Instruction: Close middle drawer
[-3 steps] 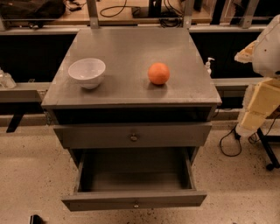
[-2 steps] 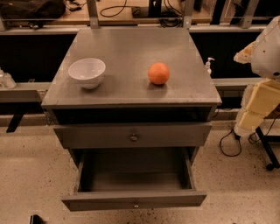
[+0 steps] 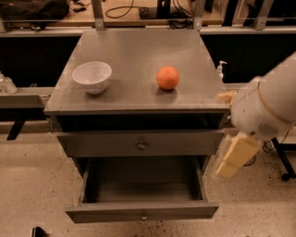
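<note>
Hand [image 3: 233, 156] low at right, just beside closed middle drawer [image 3: 143, 190]; grip state impossible to tell. Bowl [image 3: 92, 76] and orange [image 3: 168, 77] apart on worktop [image 3: 134, 51].

A speckled beige floor [image 3: 27, 185] fills the lower frame, while a wooden bench [image 3: 138, 19] with cables [image 3: 121, 10] and a black bag [image 3: 32, 8] runs along the top.
</note>
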